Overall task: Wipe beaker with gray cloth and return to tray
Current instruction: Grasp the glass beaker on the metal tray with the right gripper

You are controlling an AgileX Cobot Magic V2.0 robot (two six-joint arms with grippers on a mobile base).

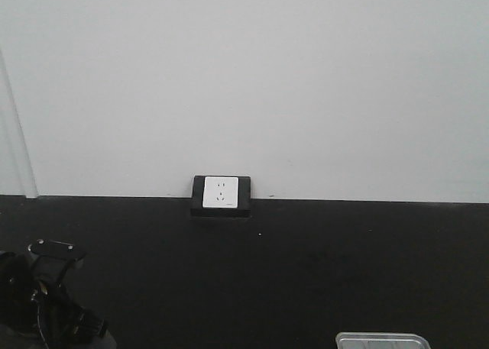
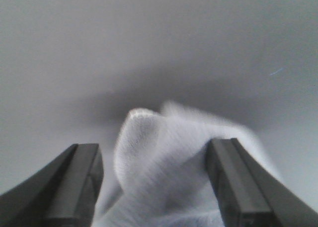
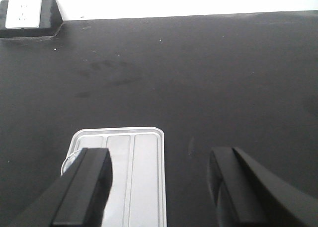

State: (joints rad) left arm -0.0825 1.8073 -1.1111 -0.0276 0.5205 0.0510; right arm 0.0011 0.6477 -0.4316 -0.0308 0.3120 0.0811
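Front view: white wall [image 1: 244, 74] far, socket box [image 1: 221, 195] at its foot, black table [image 1: 306, 273] below. My left arm [image 1: 46, 295] sits low at near left. Only the far rim of the tray [image 1: 382, 338] shows, at the near right edge. No beaker in this view, and only a bit of the cloth, at the bottom edge by my left gripper.

Left wrist view: left gripper [image 2: 159, 187] spread wide, fingers [image 2: 79, 182] straddling the gray cloth [image 2: 164, 157]. The cloth rises in a soft peak between them. Neither finger visibly presses it, so it is not yet clamped. The picture is blurred.

Right wrist view: right gripper [image 3: 159, 187] also spread wide and empty, hanging over the table with the tray [image 3: 144, 172] below, towards its left finger. A curved glassy edge [image 3: 68, 161] peeks out beside that finger at the tray's left side. It is probably the rim of the beaker, mostly hidden, and I cannot tell whether it stands on the tray or just beside it.

Progress, my reading: early. Cloth not gripped, beaker not lifted, both hands empty. Still to do: close on the cloth, take the beaker, wipe it, set it back on the tray. With the beaker already at the tray, these views alone cannot rule out a finished wipe.
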